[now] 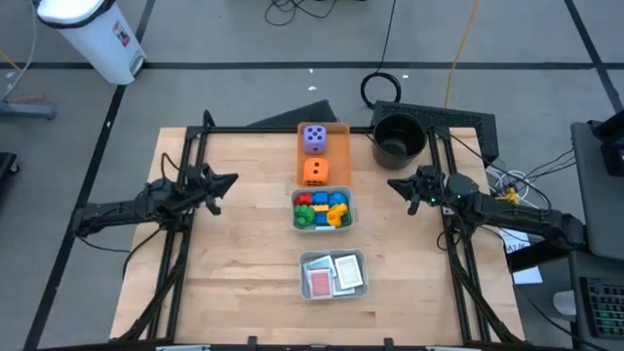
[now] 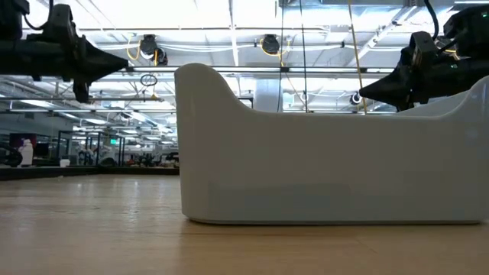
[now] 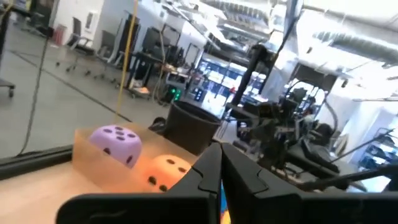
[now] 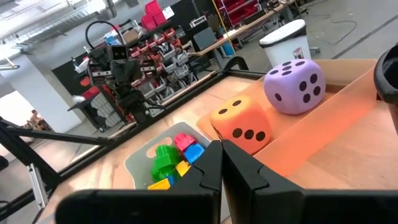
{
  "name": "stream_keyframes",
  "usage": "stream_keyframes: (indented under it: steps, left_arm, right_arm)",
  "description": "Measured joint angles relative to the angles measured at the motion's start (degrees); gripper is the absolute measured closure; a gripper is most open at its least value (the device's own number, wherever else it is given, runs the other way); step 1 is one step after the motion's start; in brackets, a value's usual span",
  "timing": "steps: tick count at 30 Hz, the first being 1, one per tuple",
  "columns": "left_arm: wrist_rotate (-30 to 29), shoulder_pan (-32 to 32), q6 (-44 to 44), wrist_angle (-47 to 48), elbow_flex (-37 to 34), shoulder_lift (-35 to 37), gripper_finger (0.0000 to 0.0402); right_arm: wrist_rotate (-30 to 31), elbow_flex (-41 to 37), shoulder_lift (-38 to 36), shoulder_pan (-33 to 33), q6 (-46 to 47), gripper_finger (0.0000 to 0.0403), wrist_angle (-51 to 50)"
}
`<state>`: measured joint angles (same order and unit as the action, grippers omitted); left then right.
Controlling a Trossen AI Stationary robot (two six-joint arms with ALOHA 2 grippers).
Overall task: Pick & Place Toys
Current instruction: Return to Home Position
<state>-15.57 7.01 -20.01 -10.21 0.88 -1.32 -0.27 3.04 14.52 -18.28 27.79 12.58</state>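
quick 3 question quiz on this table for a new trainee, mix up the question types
1. True or false: the purple die and orange die sit in the flat orange tray.
2. What lies in the grey tray farthest from the dice: A bricks, B cards, C nothing?
3. Fill in: the left gripper and right gripper each hold ____.
Key: 1 true; 2 B; 3 nothing.

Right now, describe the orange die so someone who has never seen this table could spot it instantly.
On the wooden table, three trays sit in a line down the middle. The flat orange tray at one end holds two dotted dice. The orange die is the one nearest the grey tray of bricks; its neighbour is a purple die.
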Motion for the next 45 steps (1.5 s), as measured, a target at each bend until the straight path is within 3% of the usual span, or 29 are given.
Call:
stream_keyframes:
  steps: [6, 14, 31, 45]
  left_arm:
    - [2.2, 0.0, 0.4, 0.1, 0.1, 0.0, 0.0397]
    - [11.9, 0.0, -1.7, 5.8, 0.1, -0.1, 0.0384]
    - [12.6, 0.0, 1.0, 7.8, 0.1, -0.1, 0.0382]
    - [12.6, 0.0, 1.8, 8.3, 0.1, -0.1, 0.0382]
  right_arm:
    - [0.1, 0.0, 0.1, 0.0, 0.0, 0.0399, 0.0]
    - [0.2, 0.0, 0.1, 0.0, 0.0, 0.0399, 0.0]
    - [0.2, 0.0, -1.2, 0.0, 0.0, 0.0399, -0.1]
    - [0.2, 0.0, -12.3, 0.0, 0.0, 0.0399, -0.4]
